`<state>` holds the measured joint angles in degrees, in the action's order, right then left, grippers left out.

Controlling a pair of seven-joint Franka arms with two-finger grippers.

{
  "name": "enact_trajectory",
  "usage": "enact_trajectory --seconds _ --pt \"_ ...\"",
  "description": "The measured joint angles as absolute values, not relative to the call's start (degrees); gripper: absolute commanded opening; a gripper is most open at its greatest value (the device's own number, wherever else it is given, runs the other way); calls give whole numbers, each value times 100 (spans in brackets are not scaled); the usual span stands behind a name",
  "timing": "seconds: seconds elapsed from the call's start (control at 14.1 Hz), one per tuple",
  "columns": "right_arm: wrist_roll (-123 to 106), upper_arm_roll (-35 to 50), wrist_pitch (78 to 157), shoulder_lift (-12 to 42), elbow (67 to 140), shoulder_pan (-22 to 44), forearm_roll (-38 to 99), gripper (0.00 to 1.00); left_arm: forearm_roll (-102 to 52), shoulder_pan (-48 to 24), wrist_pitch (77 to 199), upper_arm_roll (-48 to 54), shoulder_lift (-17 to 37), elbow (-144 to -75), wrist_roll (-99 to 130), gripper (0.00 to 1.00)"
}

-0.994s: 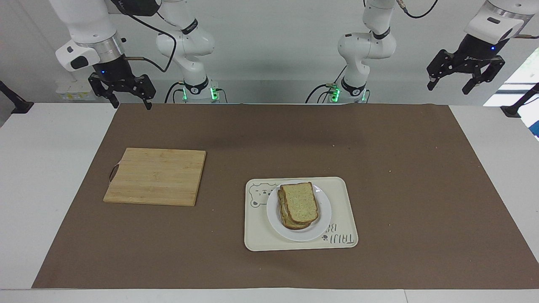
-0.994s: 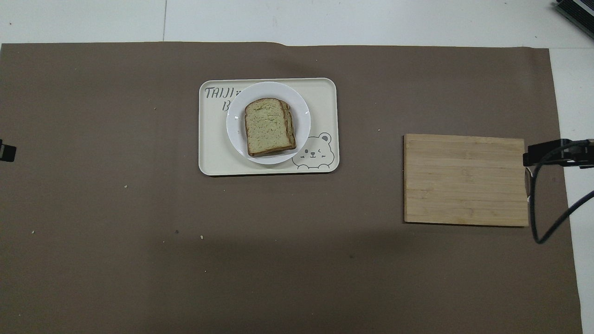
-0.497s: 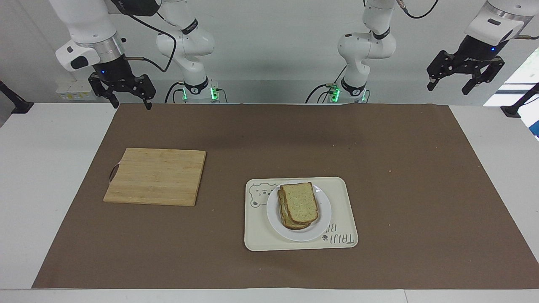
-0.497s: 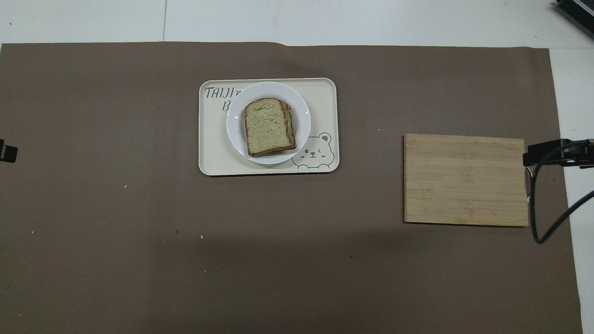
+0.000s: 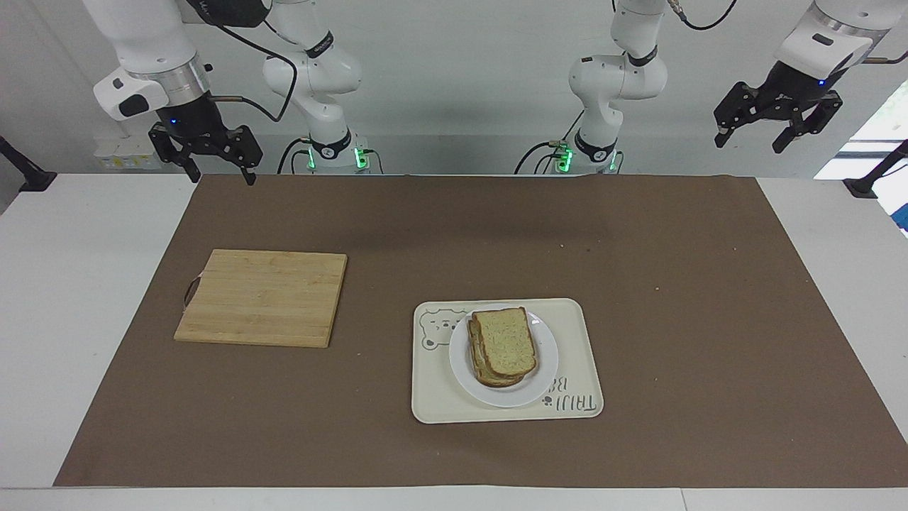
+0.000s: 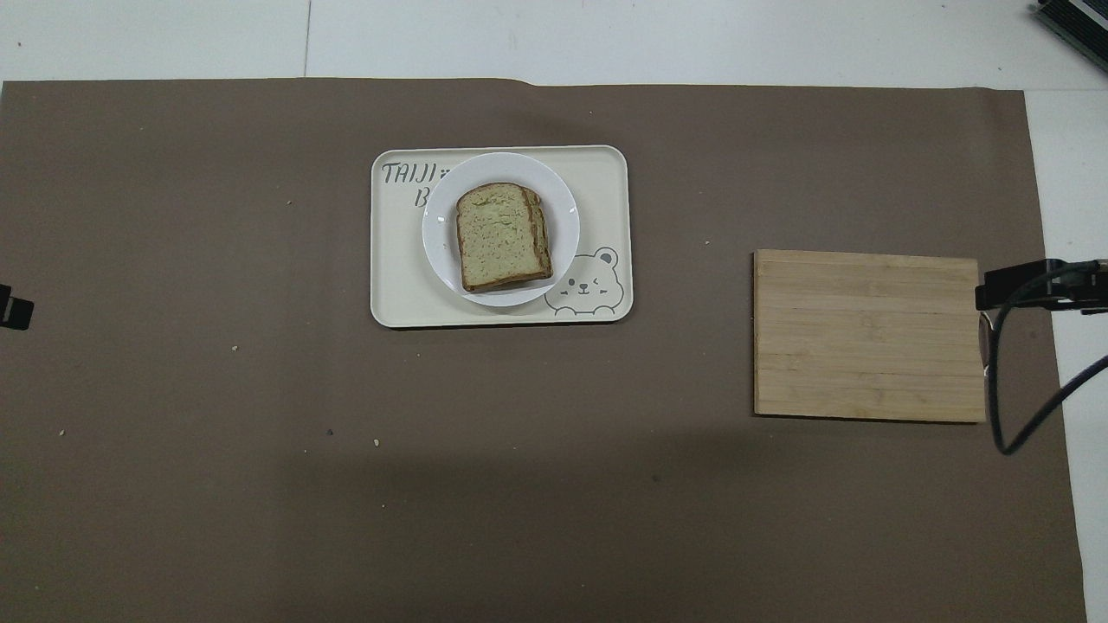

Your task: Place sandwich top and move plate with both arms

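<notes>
The sandwich top [image 5: 505, 342] lies on the stacked sandwich on the plate [image 5: 545, 380], which sits on the bear tray [image 5: 578, 341]. Left gripper [image 5: 777, 129] and right gripper [image 5: 214, 160] hang wide, empty. The task appears complete.

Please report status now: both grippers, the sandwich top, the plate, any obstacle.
Left gripper and right gripper open, raised, empty. Sandwich top on stack, on plate in tray. Nothing blocking.
</notes>
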<state>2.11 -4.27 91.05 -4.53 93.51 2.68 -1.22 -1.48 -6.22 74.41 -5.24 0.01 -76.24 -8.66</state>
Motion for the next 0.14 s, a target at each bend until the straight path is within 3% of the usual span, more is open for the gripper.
enact_trajectory --seconds 0.14 --pt "211 -427 9105 -453 9351 268 -122 100 -148 -623 7439 -510 1 -7624 -866 100"
